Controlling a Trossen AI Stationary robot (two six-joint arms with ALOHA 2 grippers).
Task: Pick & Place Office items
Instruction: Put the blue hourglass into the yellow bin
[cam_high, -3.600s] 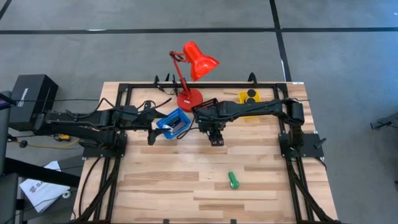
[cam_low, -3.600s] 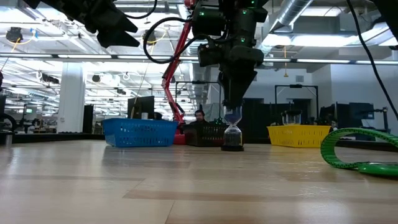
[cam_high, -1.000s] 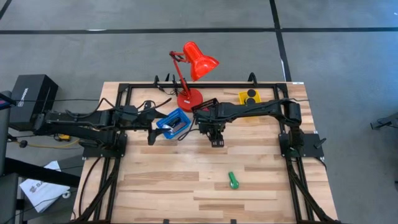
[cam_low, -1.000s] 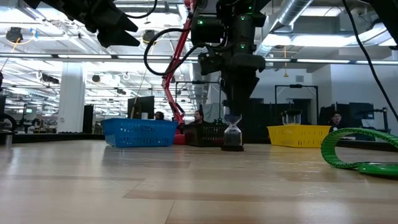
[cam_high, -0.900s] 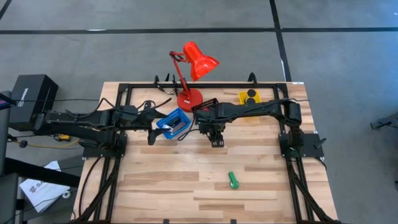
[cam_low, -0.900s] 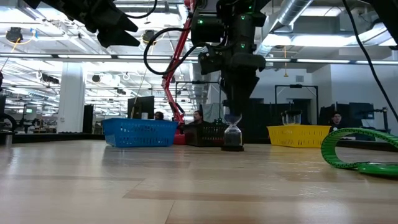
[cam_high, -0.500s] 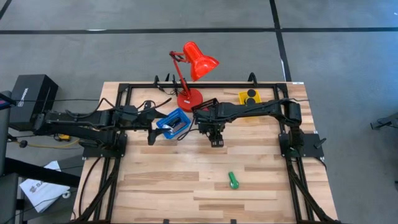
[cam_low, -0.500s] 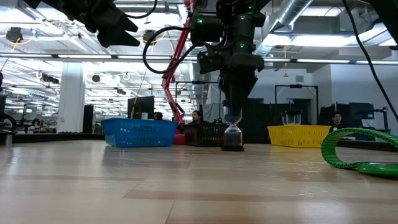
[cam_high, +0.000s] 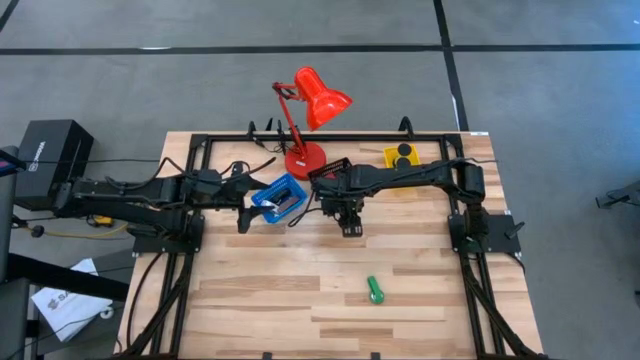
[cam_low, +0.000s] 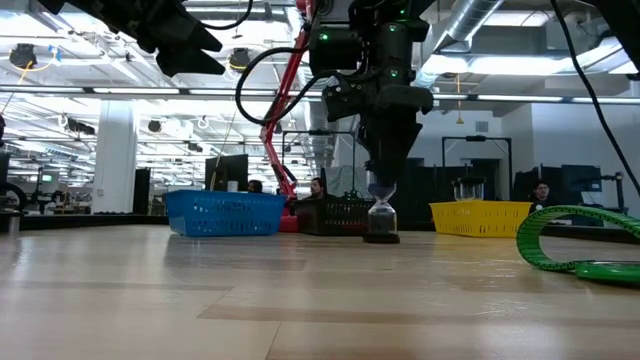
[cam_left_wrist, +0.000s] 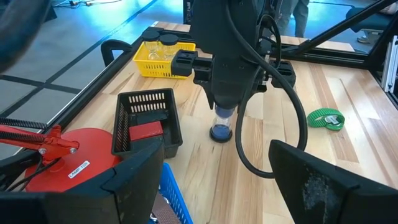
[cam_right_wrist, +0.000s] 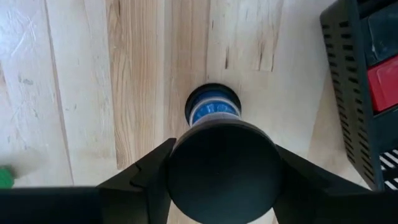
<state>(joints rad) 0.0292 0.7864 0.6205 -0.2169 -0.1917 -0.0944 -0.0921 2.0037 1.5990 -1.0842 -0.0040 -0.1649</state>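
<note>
Blue-filled and standing upright on the wood, the hourglass (cam_low: 382, 218) sits directly beneath our right gripper (cam_low: 384, 186), long axis in line with the half-closed fingers straddling its top without a confirmed hold, while the left gripper (cam_high: 243, 219) waits partly open above the blue basket.

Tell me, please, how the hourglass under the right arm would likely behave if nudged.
The hourglass stands upright on a small base, so a nudge may tip it. Its narrow clear waist looks fragile; its round caps would probably let it roll.
</note>
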